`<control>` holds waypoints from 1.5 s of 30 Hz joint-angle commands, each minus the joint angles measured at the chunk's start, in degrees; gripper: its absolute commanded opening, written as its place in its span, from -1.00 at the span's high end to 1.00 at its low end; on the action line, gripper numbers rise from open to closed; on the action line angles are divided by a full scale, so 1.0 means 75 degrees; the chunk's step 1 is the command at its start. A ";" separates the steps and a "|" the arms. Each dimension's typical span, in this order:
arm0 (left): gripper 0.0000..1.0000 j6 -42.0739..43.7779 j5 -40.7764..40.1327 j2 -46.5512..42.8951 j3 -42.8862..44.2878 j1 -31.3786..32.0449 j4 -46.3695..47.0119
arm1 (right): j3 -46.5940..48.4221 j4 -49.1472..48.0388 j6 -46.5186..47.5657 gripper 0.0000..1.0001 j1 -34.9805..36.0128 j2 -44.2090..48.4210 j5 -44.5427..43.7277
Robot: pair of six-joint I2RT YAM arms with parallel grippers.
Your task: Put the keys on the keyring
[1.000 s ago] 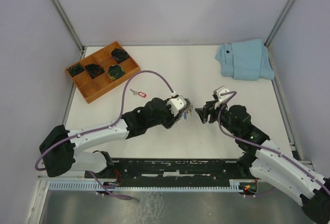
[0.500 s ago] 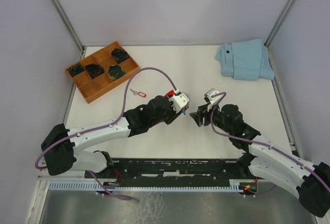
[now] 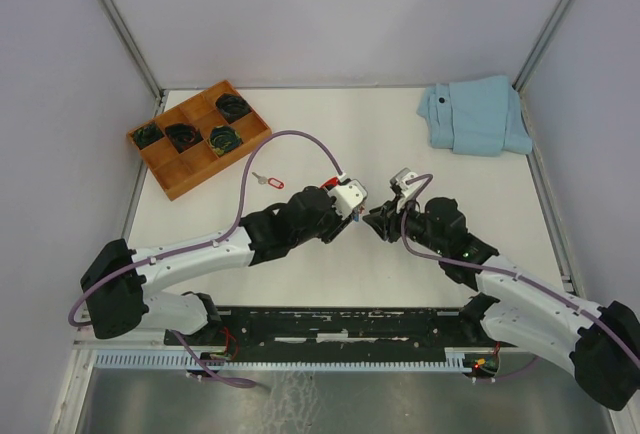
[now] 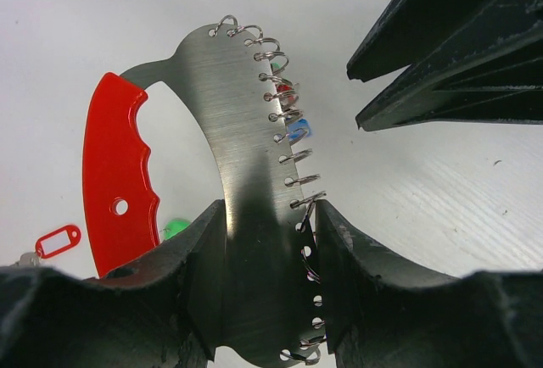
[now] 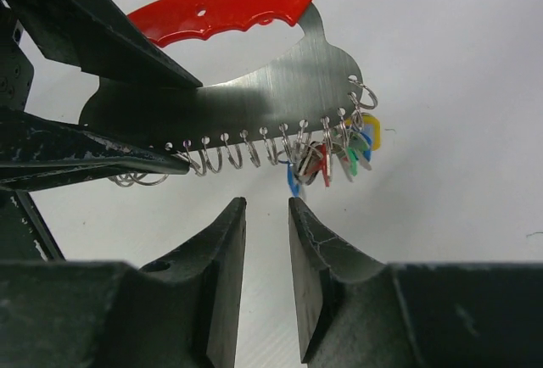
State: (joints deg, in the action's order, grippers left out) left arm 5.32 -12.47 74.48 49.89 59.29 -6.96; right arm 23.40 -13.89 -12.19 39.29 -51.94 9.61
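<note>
Gripping the keyring (image 4: pixel 237 105) in my left claw (image 4: pixel 270 215); my right claw (image 5: pixel 265 207), at its 3 o'clock, stands slightly parted

**Twin black-and-white arms with purple cabling**

The left arm (image 3: pixel 190 254) and the right arm (image 3: pixel 535 306) share one build: glossy white shells on the long links and bulky matt black housings at the joints and bases. A purple cable (image 3: pixel 290 136) runs along each arm to a small white wrist block (image 3: pixel 348 196). A green light (image 3: pixel 466 253) glows on the right arm's black section. Thin red wires (image 3: pixel 232 340) show by the left base. The left gripper (image 4: pixel 267 215) and the right gripper (image 5: pixel 265 207) have black, wedge-shaped fingers (image 5: pixel 212 292), scuffed with pale specks. One right finger has a small round hole (image 5: pixel 167 264).
</note>
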 commanded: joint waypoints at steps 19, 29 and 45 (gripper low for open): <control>0.95 -0.0381 0.0181 -0.0088 0.0438 0.0186 0.0577 | 0.0404 -0.1092 -0.0074 0.53 0.0028 -0.0653 0.0779; 0.95 -0.0405 0.0220 -0.0117 0.0432 0.0246 0.0600 | 0.0422 -0.1349 -0.0087 0.54 0.0024 -0.0936 0.0808; 0.95 -0.0381 0.0000 -0.0229 0.0287 0.0281 0.0637 | 0.0298 -0.0482 0.0589 0.56 0.0029 -0.0488 0.0878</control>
State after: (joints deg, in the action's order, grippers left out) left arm 3.95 -11.51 74.48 49.98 60.95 -6.96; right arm 24.21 -18.31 -10.41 39.29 -58.78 15.66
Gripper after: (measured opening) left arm 0.490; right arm 0.223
